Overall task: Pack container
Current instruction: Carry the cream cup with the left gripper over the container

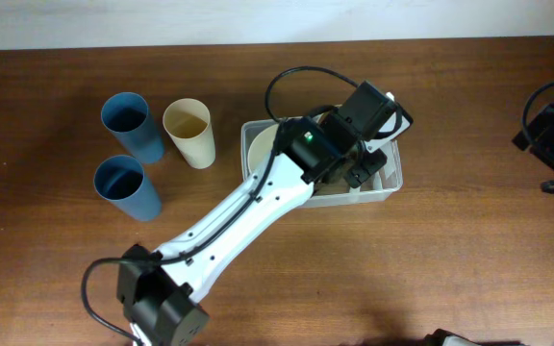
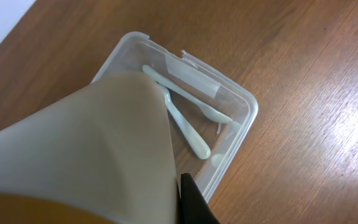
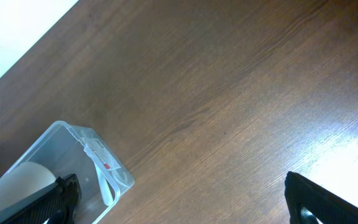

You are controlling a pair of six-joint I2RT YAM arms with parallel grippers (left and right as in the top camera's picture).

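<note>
A: Holding cup (image 2: pixel 92 143) in left hand (image 1: pixel 359 168) over container (image 1: pixel 397 181) on worktop (image 1: pixel 450 269); risk?

B: Could jam on cutlery (image 2: pixel 188 127) inside, or tip past rim if released tilted; right hand (image 3: pixel 185 199) wide, well right of container.

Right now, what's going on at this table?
The left gripper reaches over the clear container and seems to hold a cream cup partway inside it. White plastic utensils lie in the container's far end. The right gripper is open, off to the side. Two blue cups and a cream cup stand on the table.
</note>
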